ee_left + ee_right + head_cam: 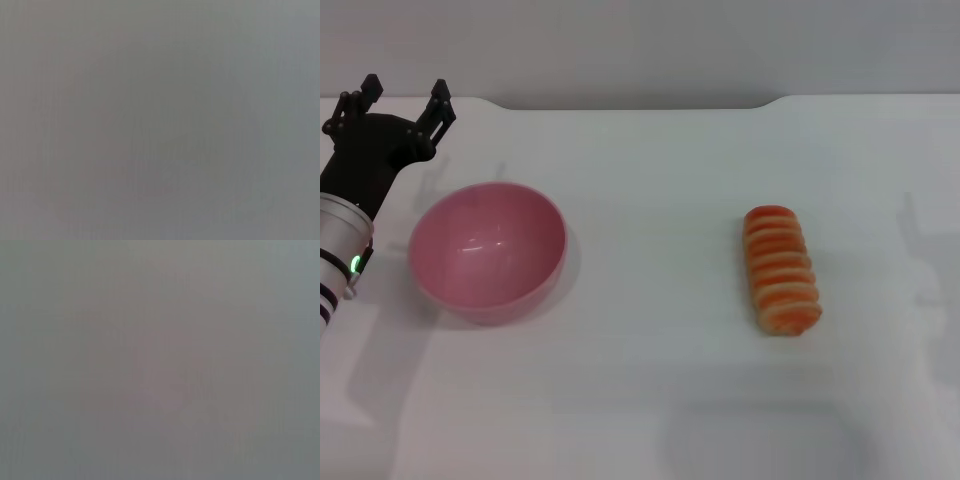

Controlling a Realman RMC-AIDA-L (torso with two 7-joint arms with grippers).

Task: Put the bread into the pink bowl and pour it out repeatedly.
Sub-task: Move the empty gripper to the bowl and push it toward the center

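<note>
Overhead, head view: pink bowl [488, 252] sat upright on the white tabletop [650, 390], nothing in it. Bread [781, 269] lay well apart, toward the robot's right. Left gripper [403, 100] hovered beyond the bowl's far left — fingers [440, 103] apart, holding nothing. Wrist views, both — plain grey, nothing discernible.

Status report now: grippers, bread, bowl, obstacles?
Left gripper open, behind pink bowl. Right gripper out of view. Bread on table, outside bowl. Nothing between them.
</note>
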